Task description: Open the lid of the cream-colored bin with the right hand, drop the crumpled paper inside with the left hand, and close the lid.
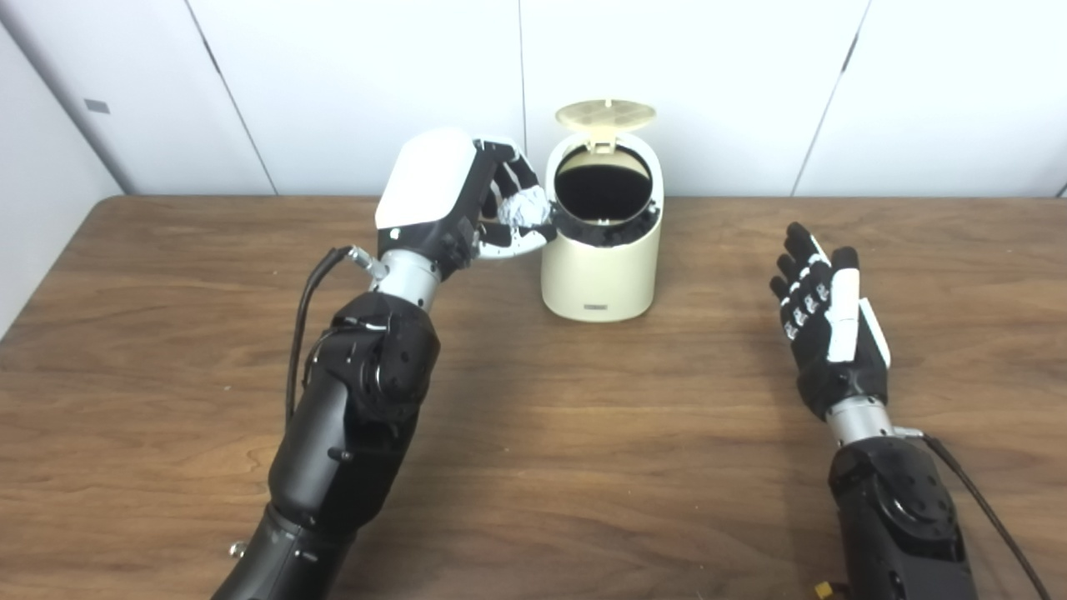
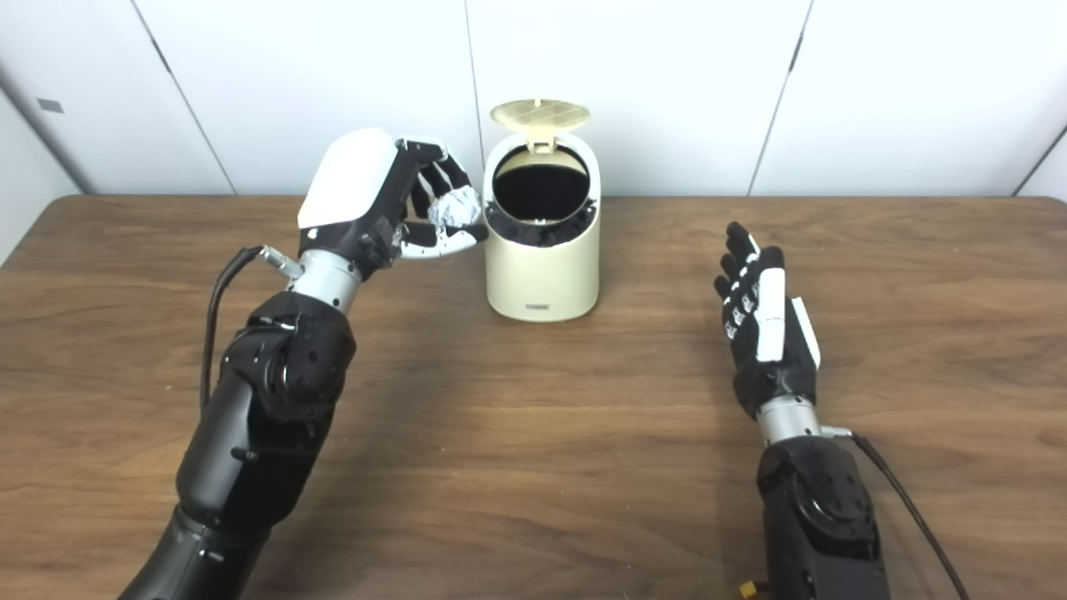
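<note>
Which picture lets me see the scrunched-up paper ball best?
The right eye view shows the crumpled paper best: it sits clear between the left hand's fingers, just left of the bin's rim. In the left eye view the paper shows too, but it sits right against the bin's edge.

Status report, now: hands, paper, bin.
Left hand shut on crumpled paper, at the bin rim, not yet inside. Right hand open, apart from bin. Lid up, opening unobstructed.
</note>
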